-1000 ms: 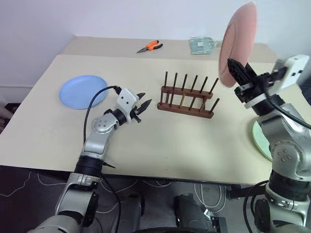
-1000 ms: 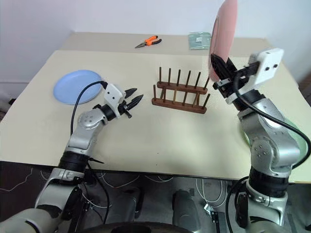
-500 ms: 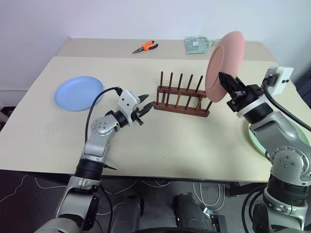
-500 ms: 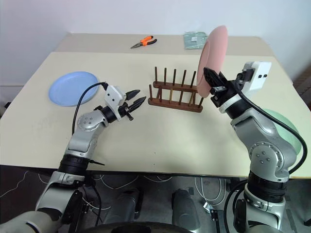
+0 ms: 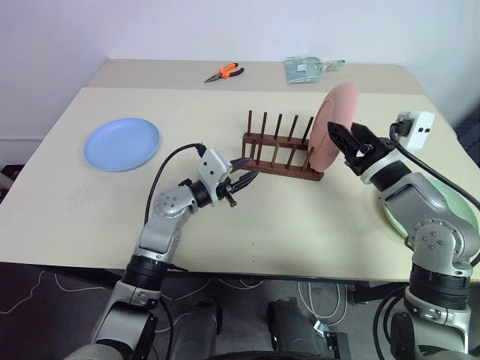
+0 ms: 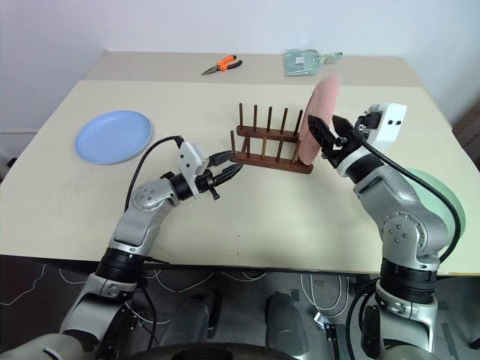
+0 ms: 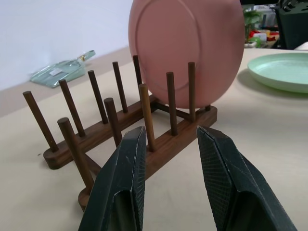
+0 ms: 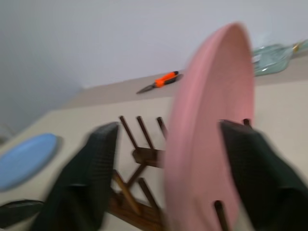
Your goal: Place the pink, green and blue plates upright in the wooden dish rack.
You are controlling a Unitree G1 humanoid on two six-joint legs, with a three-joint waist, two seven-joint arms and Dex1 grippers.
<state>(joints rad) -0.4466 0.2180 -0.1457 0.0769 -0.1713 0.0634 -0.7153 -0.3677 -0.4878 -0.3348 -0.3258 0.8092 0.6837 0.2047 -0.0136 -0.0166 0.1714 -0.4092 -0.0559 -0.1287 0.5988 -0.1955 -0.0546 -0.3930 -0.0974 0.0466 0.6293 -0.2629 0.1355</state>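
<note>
1. I see soft, even, bright light across the table (image 5: 90, 217), with faint shadows.
2. My right wrist view smears the pink plate (image 8: 211, 130) and the gripper's fingers (image 8: 91, 178).
3. My left wrist view stays sharp.

pink plate (image 5: 328, 126), dark brown rack (image 5: 279, 159), blue plate (image 5: 122, 144), orange pliers (image 5: 226, 73)
</note>
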